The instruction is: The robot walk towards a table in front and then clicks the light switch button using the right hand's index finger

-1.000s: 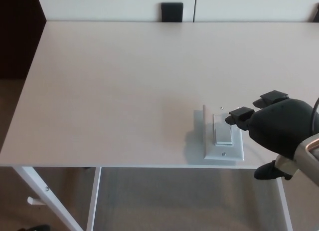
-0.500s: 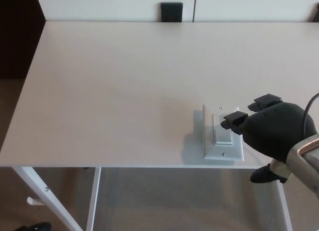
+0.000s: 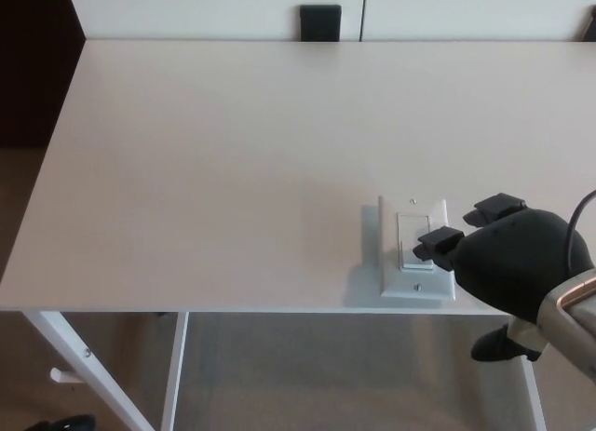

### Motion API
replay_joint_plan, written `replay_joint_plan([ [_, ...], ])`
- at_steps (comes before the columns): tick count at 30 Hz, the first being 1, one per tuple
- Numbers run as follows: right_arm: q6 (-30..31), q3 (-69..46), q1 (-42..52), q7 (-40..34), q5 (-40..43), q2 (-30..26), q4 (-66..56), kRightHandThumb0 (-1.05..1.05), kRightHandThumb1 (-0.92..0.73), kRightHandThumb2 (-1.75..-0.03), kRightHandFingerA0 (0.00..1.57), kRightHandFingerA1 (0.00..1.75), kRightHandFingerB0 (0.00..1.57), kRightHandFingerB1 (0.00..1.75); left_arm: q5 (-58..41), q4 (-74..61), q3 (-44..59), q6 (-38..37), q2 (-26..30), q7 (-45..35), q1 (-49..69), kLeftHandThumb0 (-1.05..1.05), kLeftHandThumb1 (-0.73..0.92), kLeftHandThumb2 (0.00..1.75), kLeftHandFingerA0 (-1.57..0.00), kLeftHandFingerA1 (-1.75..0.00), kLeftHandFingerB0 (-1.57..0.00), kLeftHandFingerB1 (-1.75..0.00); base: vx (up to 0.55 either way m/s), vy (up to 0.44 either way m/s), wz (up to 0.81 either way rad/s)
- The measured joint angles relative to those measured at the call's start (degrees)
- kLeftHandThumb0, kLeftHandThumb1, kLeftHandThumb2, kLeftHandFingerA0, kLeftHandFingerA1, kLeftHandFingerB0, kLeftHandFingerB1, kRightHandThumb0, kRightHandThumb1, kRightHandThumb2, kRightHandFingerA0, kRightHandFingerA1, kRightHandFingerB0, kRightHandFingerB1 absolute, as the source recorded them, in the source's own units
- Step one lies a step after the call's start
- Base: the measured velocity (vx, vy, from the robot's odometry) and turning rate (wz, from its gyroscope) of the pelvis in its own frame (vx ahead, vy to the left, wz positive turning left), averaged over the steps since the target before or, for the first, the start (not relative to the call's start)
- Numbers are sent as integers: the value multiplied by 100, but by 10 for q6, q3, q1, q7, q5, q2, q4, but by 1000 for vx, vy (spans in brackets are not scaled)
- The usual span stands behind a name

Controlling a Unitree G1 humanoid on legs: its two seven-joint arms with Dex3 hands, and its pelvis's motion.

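Observation:
A white light switch plate [image 3: 415, 249] lies flat on the white table [image 3: 233, 161], close to its front edge at the right. Its rocker button [image 3: 413, 234] runs down the middle of the plate. My right hand [image 3: 507, 259] comes in from the lower right, black and rounded, holding nothing. One fingertip [image 3: 436, 242] rests over the lower part of the rocker, and a second finger [image 3: 498, 208] sticks out just right of the plate. The thumb [image 3: 498, 343] hangs below the table edge. A black tip of my left hand shows at the bottom left edge.
The table's front edge runs just below the switch plate, with white legs [image 3: 93, 370] and floor beneath. A small black object [image 3: 320, 22] stands behind the far edge against the white wall. A dark area borders the table at the far left.
My right hand has slid down and slightly left, bringing its fingertip from the rocker's upper right part onto the lower part of the rocker. The switch plate has not moved.

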Motion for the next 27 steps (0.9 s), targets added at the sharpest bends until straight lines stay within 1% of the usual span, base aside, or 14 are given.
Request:
replay_joint_plan([
  [5,0,1,0,0,-4,-1,9,-76,-42,-75,10,39,20,38,0,4,0,0,0,0,-3,-39,55,57,-43,-42,-41,-39,0,0,0],
  [18,0,4,-12,-3,-8,1,35,-79,-43,-77,10,40,20,38,0,5,0,1,0,-1,-5,-37,56,56,-42,-40,-41,-38,0,0,0],
  [20,0,4,-14,-3,-9,1,37,-78,-43,-78,8,39,18,38,-1,5,1,2,0,-1,-6,-39,56,57,-42,-41,-41,-39,0,0,0],
  [22,0,5,-15,-2,-9,2,37,-78,-43,-78,9,40,17,38,-1,4,1,2,0,-2,-6,-37,56,57,-42,-41,-41,-38,0,0,0],
  [24,0,7,-15,-2,-10,1,38,-77,-41,-76,12,41,19,38,-1,4,1,2,0,-3,-6,-36,56,57,-43,-41,-42,-38,0,0,0],
  [27,-2,7,-13,-6,-9,1,38,-76,-41,-75,11,40,19,38,-1,1,2,3,0,-5,-5,-37,56,57,-43,-41,-41,-38,0,0,0],
])
